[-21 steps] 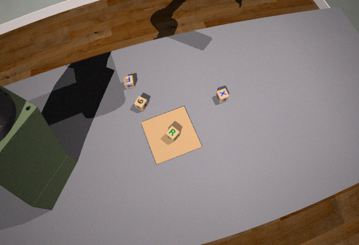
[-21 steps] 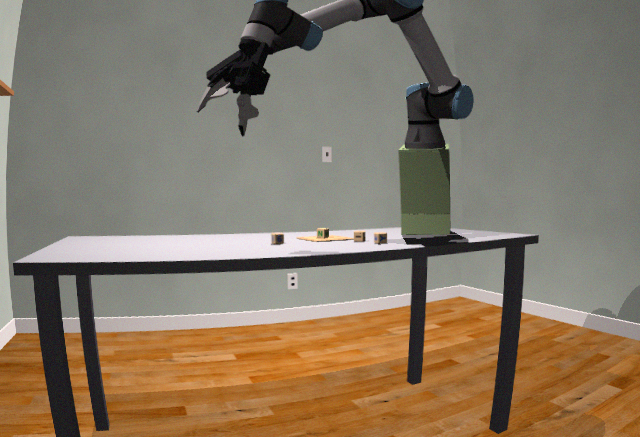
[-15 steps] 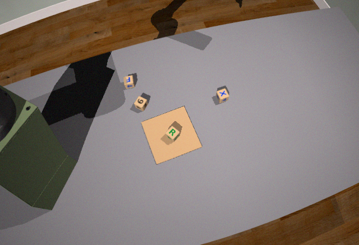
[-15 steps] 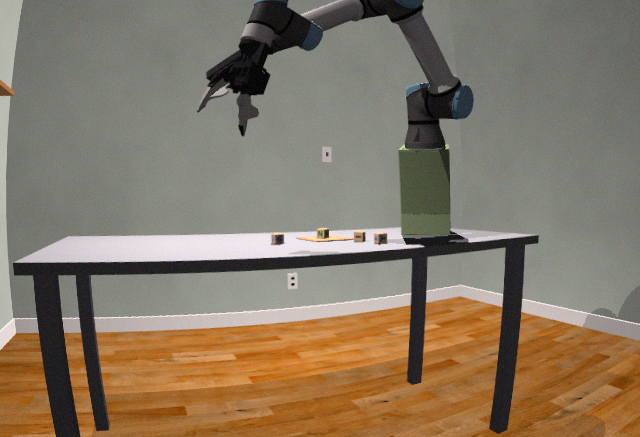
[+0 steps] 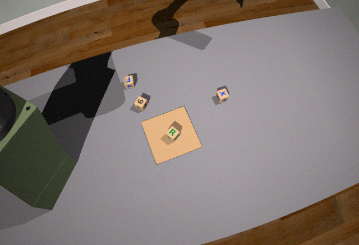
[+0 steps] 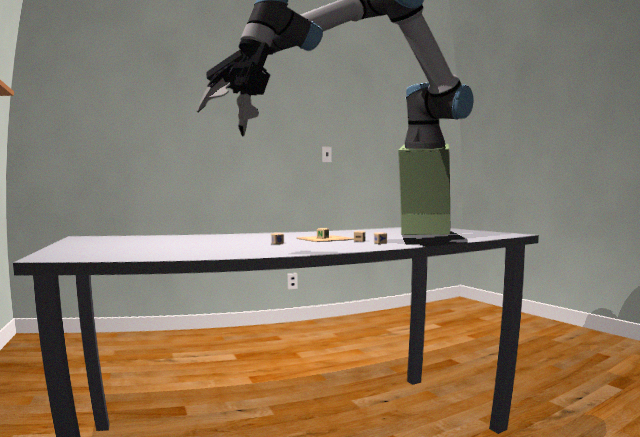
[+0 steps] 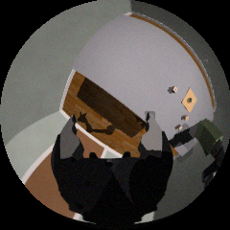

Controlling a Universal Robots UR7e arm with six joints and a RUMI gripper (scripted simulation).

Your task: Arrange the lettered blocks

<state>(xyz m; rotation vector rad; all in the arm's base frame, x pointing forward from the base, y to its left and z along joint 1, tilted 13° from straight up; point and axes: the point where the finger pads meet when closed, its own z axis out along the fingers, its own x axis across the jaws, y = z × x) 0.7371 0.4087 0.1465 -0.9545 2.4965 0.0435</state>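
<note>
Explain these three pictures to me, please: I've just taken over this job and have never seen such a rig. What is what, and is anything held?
The machine is one jointed arm on a green stand bolted to a grey table. The side view shows it whole, its gripper raised high, open, holding nothing. One picture looks down from above; the round one looks past the gripper's fingers. On the table: an orange mat with the R block on it, and off the mat the F block, the 9 block and the X block.
</note>
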